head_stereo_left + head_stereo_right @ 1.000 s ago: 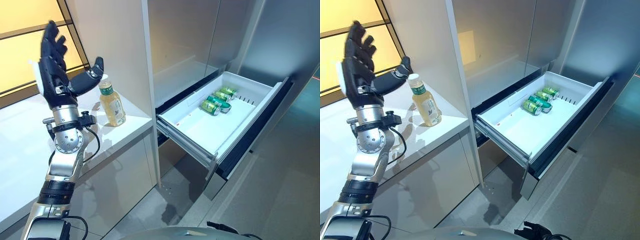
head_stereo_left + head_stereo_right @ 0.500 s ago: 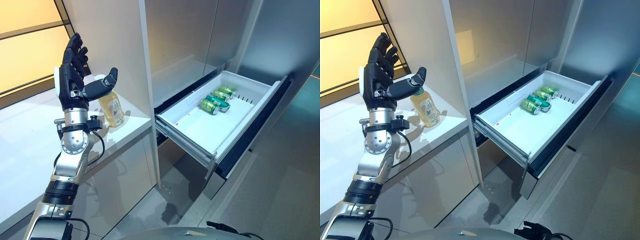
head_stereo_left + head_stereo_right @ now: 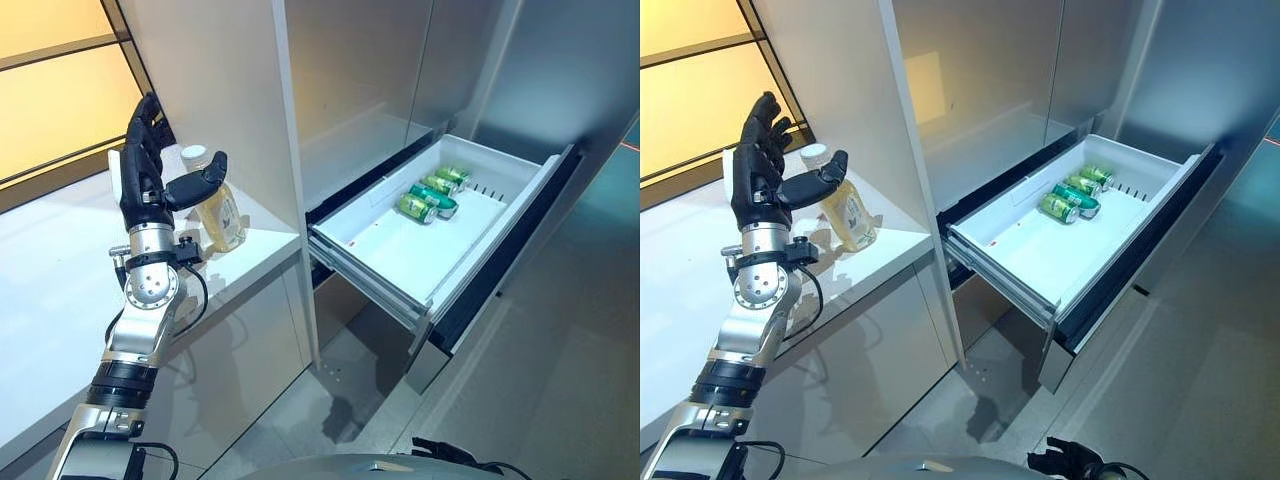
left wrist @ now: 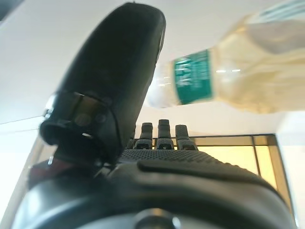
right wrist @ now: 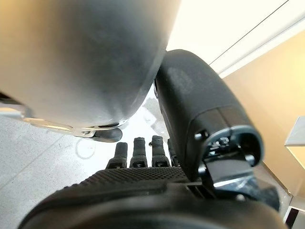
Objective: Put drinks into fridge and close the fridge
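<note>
Change since earlier frames: left hand [image 3: 145,185] has come down and moved in toward the bottle [image 3: 218,208]; one second ago it stood higher and further from the cap. Bottle, drawer and cans lie as before.
Left arm pose: forearm rises near vertical from the lower left of the head views, wrist above the front edge of the white surface [image 3: 60,300].
Left hand pose: palm upright and turned toward the bottle, fingers [image 3: 762,120] straight and pointing up, thumb [image 3: 818,184] spread outward across the front of the bottle's neck.
Left fingers state: wide apart, holding nothing. The wrist view shows the bottle [image 4: 238,81] past the thumb [image 4: 116,76], inside the span between thumb and fingers; whether the thumb touches it cannot be told.
Bottle: clear, pale yellow drink, green label band, white cap; stands upright on the white surface near the tall white cabinet panel [image 3: 225,90].
Fridge drawer [image 3: 385,255]: white, pulled fully out, well apart from the bottle on the far side of the cabinet panel.
Cans [image 3: 430,197]: green, lying on their sides together toward the drawer's far end; the near part of the drawer floor is bare.
Right hand [image 5: 157,162]: seen in its own wrist view and at the bottom edge of the head views, fingers straight, thumb out, holding nothing.
</note>
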